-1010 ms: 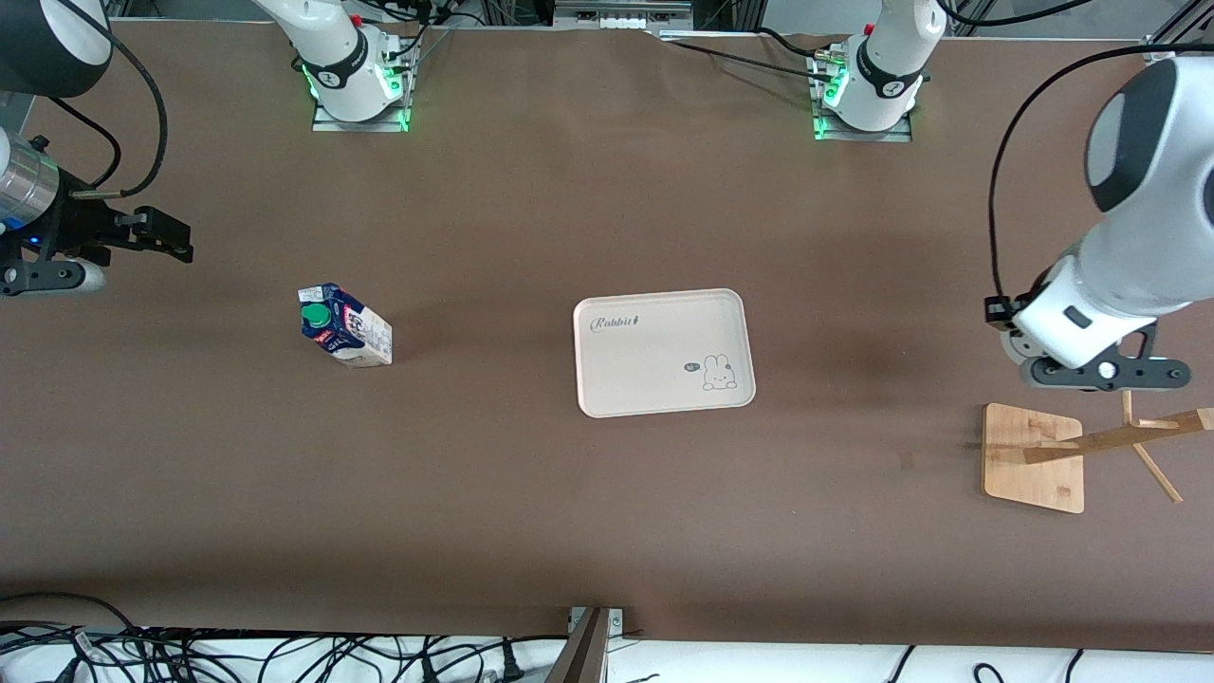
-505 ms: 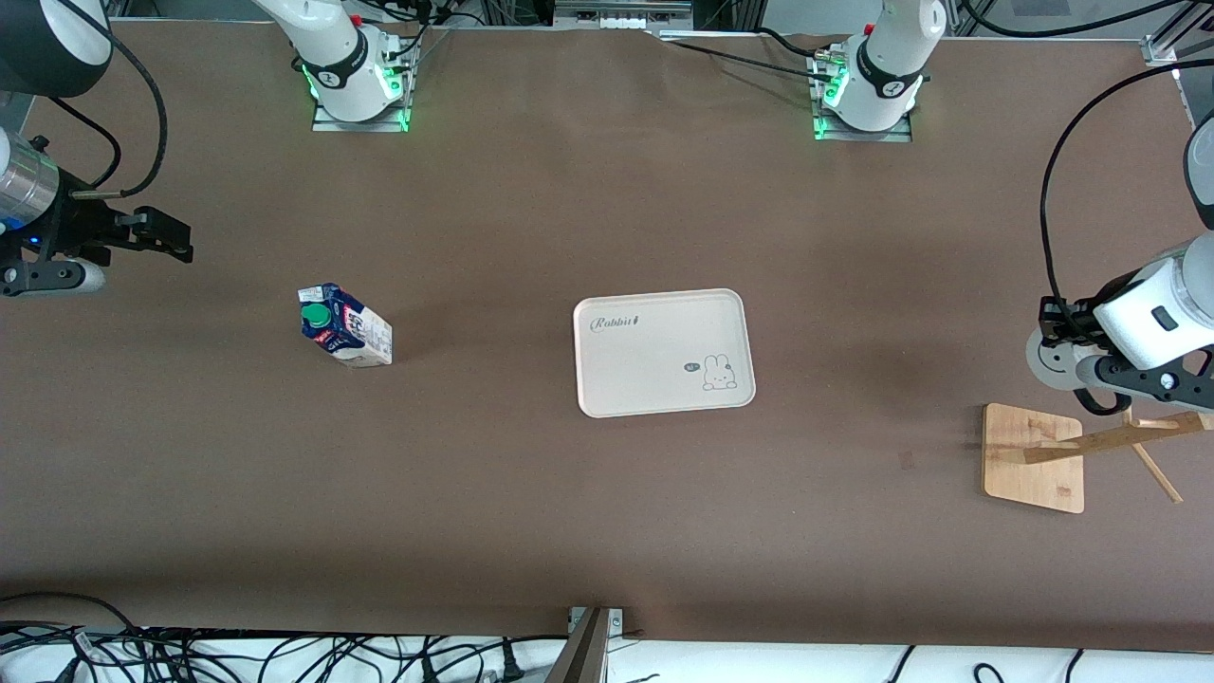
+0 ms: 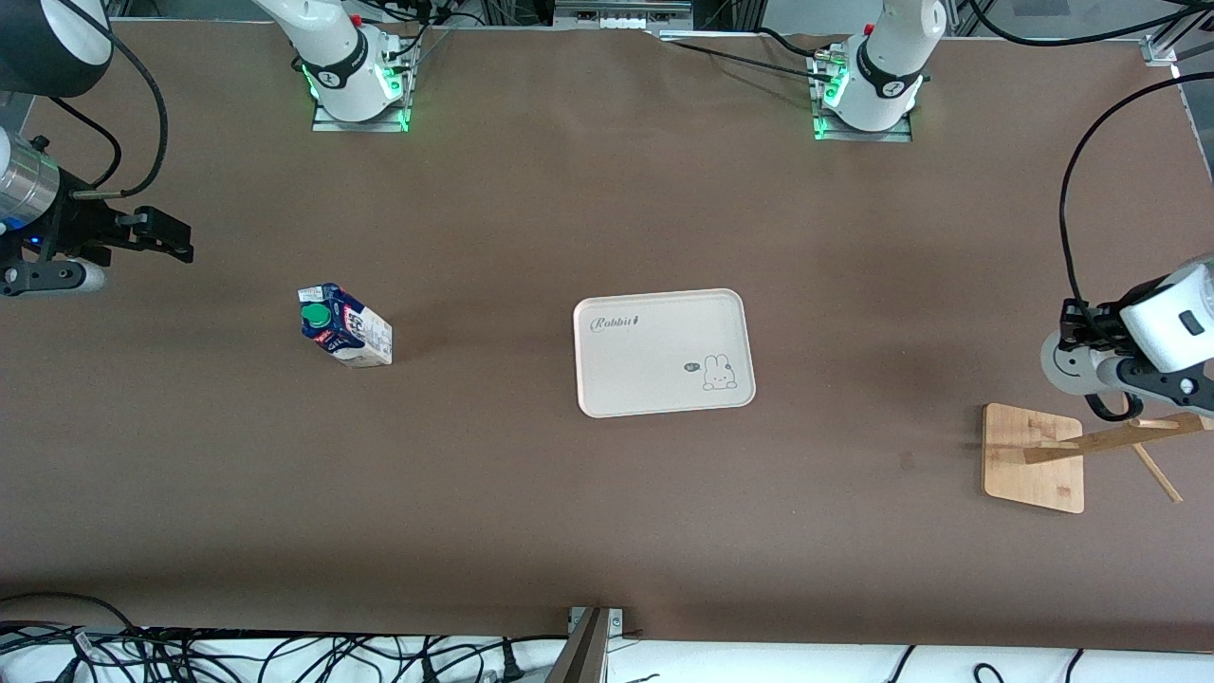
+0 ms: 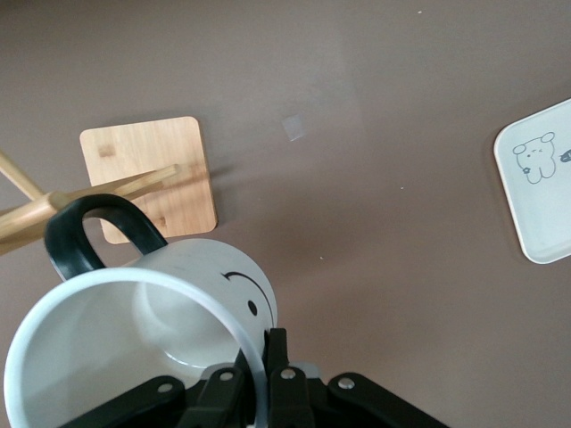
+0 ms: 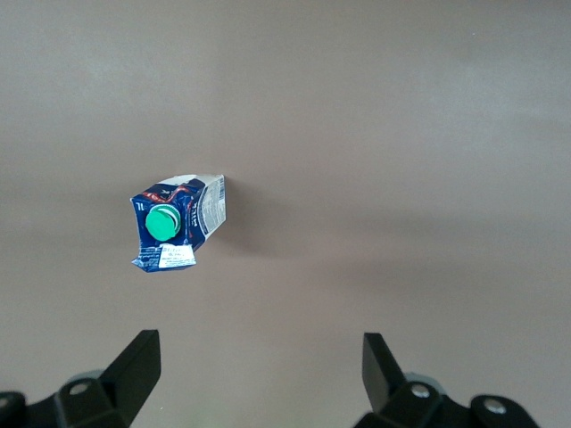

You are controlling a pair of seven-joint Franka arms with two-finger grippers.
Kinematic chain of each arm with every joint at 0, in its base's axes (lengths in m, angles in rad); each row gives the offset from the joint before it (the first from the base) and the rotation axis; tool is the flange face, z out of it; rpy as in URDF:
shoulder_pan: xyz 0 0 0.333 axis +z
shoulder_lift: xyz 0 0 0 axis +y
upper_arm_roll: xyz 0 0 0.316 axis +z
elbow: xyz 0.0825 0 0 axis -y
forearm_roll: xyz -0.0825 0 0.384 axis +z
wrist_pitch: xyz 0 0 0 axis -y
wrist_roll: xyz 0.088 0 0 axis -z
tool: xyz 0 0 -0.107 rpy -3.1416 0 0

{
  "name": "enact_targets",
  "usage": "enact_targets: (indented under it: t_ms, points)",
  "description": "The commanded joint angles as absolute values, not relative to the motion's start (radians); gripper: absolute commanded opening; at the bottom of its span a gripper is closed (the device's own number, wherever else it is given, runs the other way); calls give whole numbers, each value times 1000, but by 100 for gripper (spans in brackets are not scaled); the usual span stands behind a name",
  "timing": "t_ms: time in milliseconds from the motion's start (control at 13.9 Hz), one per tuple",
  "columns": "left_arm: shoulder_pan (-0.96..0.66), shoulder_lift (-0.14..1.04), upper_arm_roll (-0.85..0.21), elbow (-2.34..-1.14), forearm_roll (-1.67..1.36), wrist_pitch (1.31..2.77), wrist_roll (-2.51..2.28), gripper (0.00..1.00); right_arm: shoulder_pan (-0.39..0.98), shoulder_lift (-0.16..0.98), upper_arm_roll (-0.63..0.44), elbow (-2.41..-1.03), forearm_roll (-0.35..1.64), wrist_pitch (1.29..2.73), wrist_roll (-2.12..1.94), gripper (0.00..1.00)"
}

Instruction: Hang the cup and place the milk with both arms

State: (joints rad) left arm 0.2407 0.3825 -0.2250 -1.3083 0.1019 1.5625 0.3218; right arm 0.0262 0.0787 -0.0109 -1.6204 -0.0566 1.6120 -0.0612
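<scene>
**Cup held up by the left hand, milk carton standing alone on the bench**

Front view: the landmark is the pale rabbit tray (image 3: 663,352) at the middle of the brown bench (image 3: 531,493). The milk carton (image 3: 345,326) stands upright on the bench toward the right arm's end from the tray, well apart from it. The wooden rack (image 3: 1034,457), with its square base and slanted pegs, sits toward the left arm's end from the tray and a little nearer the camera. The left hand (image 3: 1124,389) is in the air over the edge of that rack, with the white cup (image 3: 1070,360) in its grip. The right hand (image 3: 175,239) waits over bare bench toward the right arm's end from the tray.

Left wrist view: the left hand (image 4: 266,374) pinches the rim of the smiley-face cup (image 4: 152,334) between narrow fingers; the cup's black handle (image 4: 94,234) lies just beside a peg of the rack (image 4: 152,174). A corner of the tray (image 4: 540,192) shows.

Right wrist view: the right hand (image 5: 259,374) is spread wide and holds nothing, above the carton (image 5: 177,221), green cap up.
</scene>
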Motion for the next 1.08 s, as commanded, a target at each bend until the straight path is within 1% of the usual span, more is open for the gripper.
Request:
enact_targets:
  t_ms: [0, 1010]
  points:
    - [253, 380, -230, -1307, 87, 1569, 348, 0, 9, 63, 8, -1624, -63, 1612, -69, 100]
    - [239, 380, -239, -1304, 92, 1568, 339, 0, 9, 64, 6, -1620, -63, 1614, -69, 100]
